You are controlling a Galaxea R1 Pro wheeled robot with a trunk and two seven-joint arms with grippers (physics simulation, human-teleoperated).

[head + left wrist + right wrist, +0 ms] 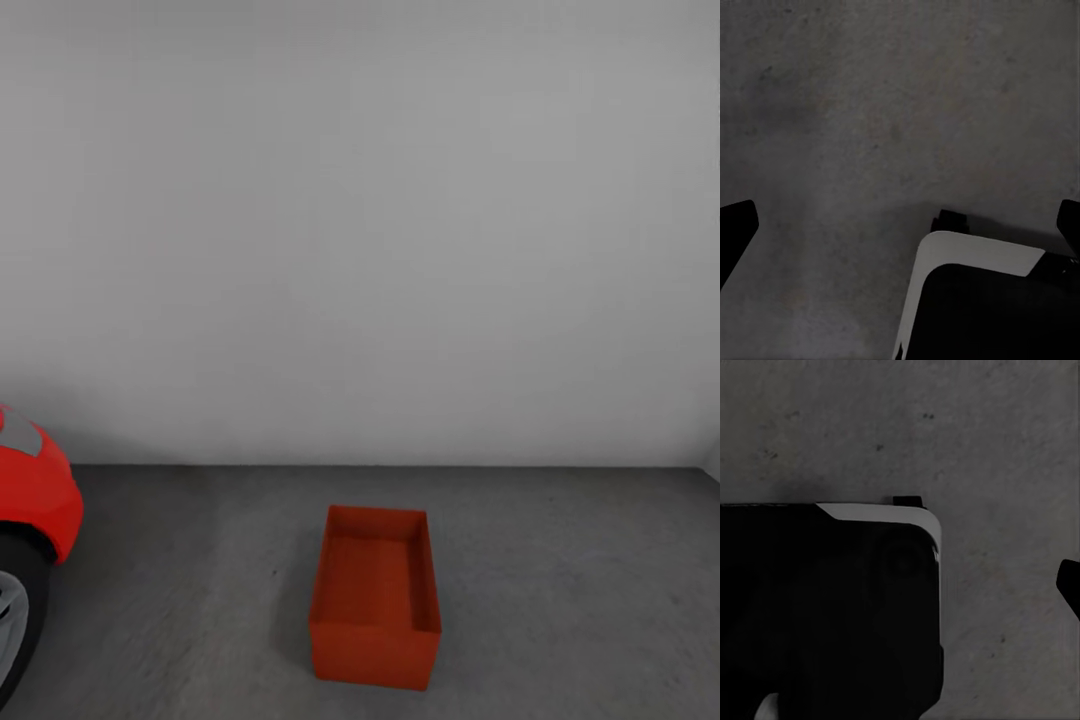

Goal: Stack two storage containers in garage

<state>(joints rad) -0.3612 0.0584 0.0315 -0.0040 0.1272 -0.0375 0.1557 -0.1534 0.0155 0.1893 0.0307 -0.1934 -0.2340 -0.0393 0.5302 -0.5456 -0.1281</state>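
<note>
In the left wrist view, the left gripper [900, 225] shows as two black fingertips at opposite edges of the picture, spread wide with nothing between them; below it lies the dark grey, rough concrete-like floor [870, 112], and a black robot base part with a white rim [975, 259] sits low in that picture. In the right wrist view one black fingertip [1070, 585] of the right gripper shows at the edge, so whether its jaws stand apart or together cannot be told; under it is the same mottled grey floor and a large black body edged in white [881, 512]. The head view looks across the garage: the grey floor [560, 580] runs up to a plain white-grey wall [360, 220]. One orange-red, shallow rectangular open storage container [375, 595] stands upright on the floor near the middle, its inside empty, with bare floor all round it. At the left edge, well apart from the container, is the shiny red car's bodywork [35, 495] and part of its dark tyre [20, 610].
</note>
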